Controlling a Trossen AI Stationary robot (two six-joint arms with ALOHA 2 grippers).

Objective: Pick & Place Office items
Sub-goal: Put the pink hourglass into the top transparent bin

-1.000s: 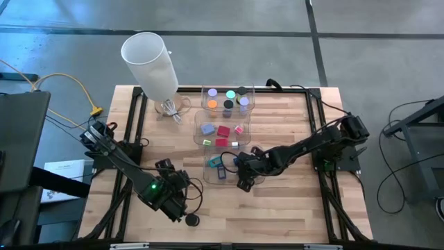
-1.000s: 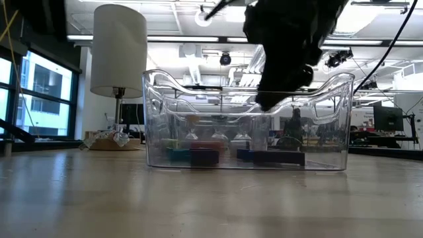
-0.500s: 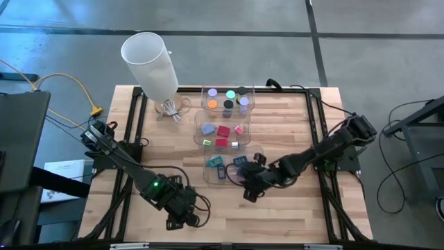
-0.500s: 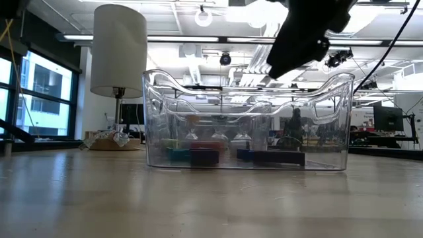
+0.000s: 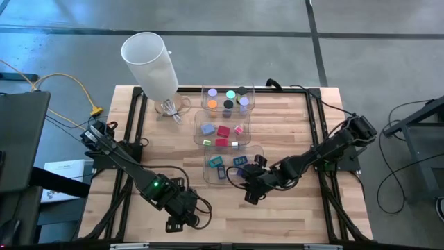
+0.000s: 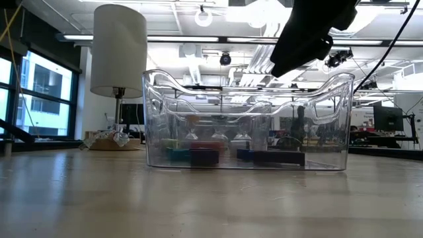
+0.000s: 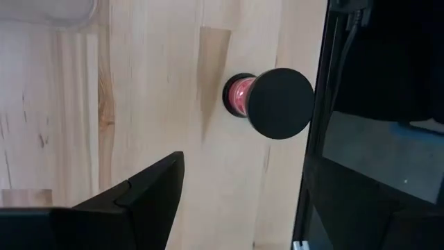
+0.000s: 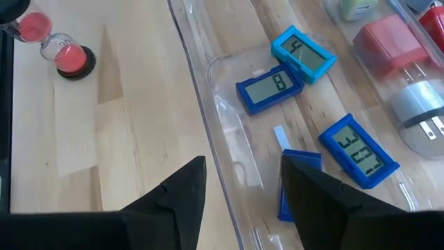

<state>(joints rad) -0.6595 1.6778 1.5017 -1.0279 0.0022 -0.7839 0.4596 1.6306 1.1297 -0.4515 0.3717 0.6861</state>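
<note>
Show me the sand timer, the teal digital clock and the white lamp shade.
sand timer (image 7: 281,103), left wrist view, on its black end cap.
teal digital clock (image 8: 303,53), right wrist view, on its grey display.
white lamp shade (image 6: 119,49), low view, middle of the shade.

Table: you have a pale wooden top (image 5: 277,215).
On it: three clear bins (image 5: 222,134) in a row, a white lamp (image 5: 149,62), a small hourglass (image 7: 272,103).

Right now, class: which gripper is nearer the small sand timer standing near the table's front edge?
Left. The left gripper is right beside the sand timer; the right gripper hangs farther off, by the nearest clear bin.
</note>
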